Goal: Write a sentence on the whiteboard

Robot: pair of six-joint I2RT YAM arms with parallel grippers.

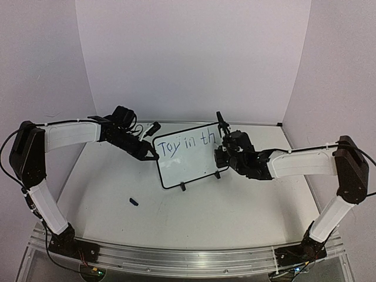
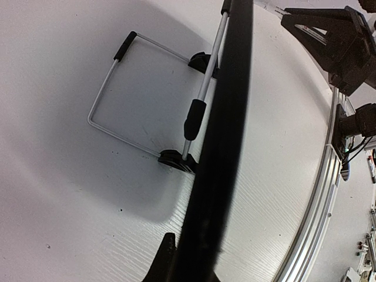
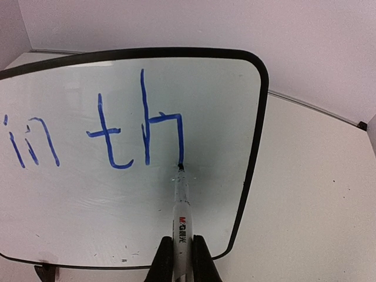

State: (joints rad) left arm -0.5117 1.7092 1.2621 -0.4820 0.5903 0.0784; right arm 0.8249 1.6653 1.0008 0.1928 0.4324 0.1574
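The right end effector grips the marker, tip ahead touching the whiteboard where the sentence stops at "th", while the left end effector pinches the board's edge; next likely calls for lifting and shifting rightward.

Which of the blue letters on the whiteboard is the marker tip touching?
The final "h", rightmost on the whiteboard: the marker tip sits at the foot of its right stroke. "Toy", "in" and "t" lie further left.
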